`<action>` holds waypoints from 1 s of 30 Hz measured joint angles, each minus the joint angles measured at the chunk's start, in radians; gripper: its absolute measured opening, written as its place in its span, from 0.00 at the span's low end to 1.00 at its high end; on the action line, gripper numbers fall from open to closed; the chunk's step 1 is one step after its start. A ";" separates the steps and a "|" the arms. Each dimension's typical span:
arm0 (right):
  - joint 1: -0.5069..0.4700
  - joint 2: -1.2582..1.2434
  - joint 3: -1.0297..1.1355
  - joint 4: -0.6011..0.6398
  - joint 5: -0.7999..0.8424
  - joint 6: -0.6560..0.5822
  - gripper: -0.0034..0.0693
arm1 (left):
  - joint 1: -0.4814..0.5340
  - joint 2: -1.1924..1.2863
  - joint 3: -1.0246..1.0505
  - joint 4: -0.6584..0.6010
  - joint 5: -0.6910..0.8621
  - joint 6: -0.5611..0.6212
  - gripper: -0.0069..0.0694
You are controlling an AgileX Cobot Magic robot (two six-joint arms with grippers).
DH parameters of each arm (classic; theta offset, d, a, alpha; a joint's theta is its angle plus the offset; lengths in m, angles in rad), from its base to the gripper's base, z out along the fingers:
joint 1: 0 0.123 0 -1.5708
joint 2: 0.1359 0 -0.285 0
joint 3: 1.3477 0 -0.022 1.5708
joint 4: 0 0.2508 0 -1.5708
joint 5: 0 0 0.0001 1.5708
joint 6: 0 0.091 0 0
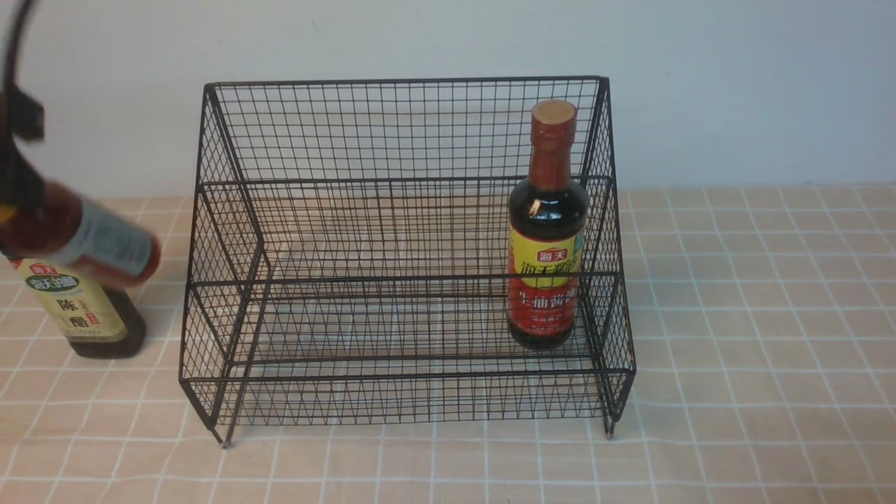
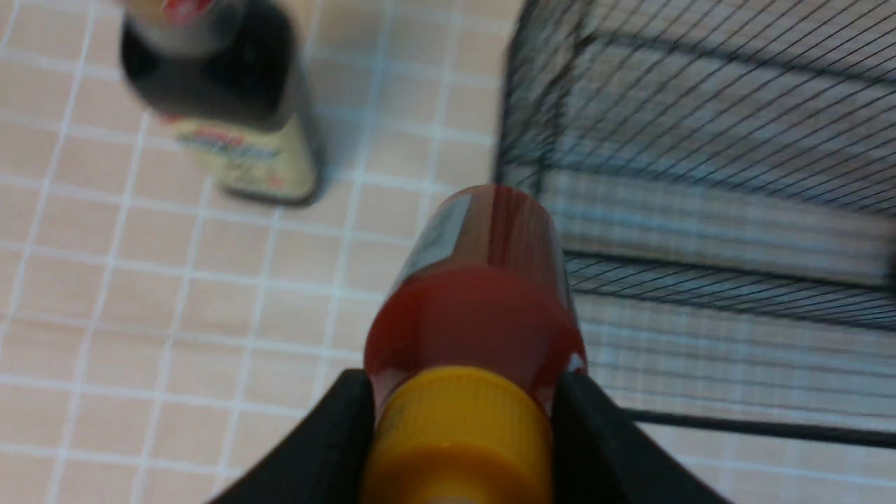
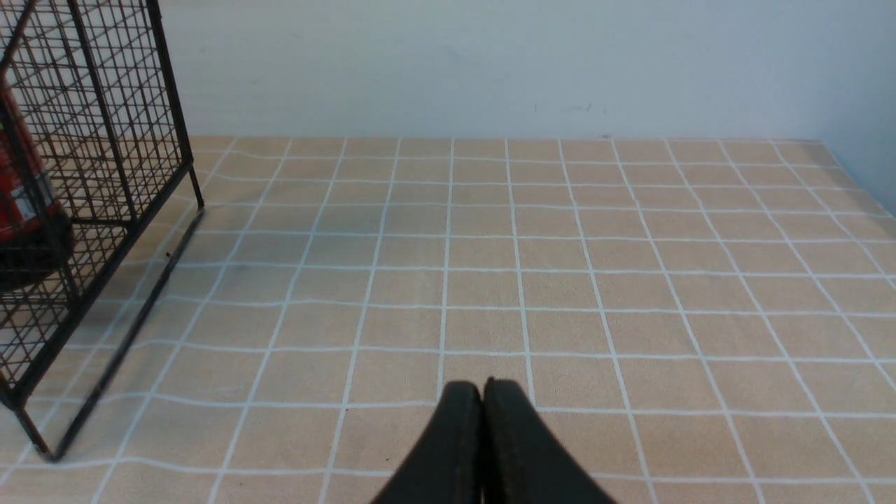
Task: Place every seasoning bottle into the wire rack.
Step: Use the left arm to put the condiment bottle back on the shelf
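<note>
- Closest is the small red sauce bottle [image 2: 476, 308], clamped just below its yellow cap by the left end effector [image 2: 462, 381], whose jaws are partly open around it. It hangs tilted, outside the wire rack [image 1: 392, 126] on its left.
- Near it, the larger dark bottle [image 1: 91, 315] with the cream label stands on the desk [image 1: 735, 315].
- Inside the rack, at its right end, the tall dark bottle [image 1: 548, 231] stands upright.
- Right of the rack, the right end effector [image 3: 483, 388] is fully closed and holds nothing.

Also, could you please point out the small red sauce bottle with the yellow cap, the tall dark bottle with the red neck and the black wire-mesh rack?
small red sauce bottle [image 2: 476, 308]: left wrist view, red shoulder.
tall dark bottle [image 1: 547, 210]: front view, dark shoulder.
black wire-mesh rack [image 1: 406, 81]: front view, top back rail.
</note>
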 joint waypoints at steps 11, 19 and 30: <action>0.000 0.000 0.000 0.000 0.000 -0.018 0.03 | -0.247 0.115 -0.015 0.006 0.017 -0.031 0.47; 0.000 0.000 0.000 0.000 0.000 -0.016 0.03 | -0.331 0.283 -0.015 0.114 0.012 -0.120 0.47; 0.000 0.000 0.000 0.000 0.000 -0.015 0.03 | -0.334 0.438 -0.014 0.112 -0.008 -0.136 0.47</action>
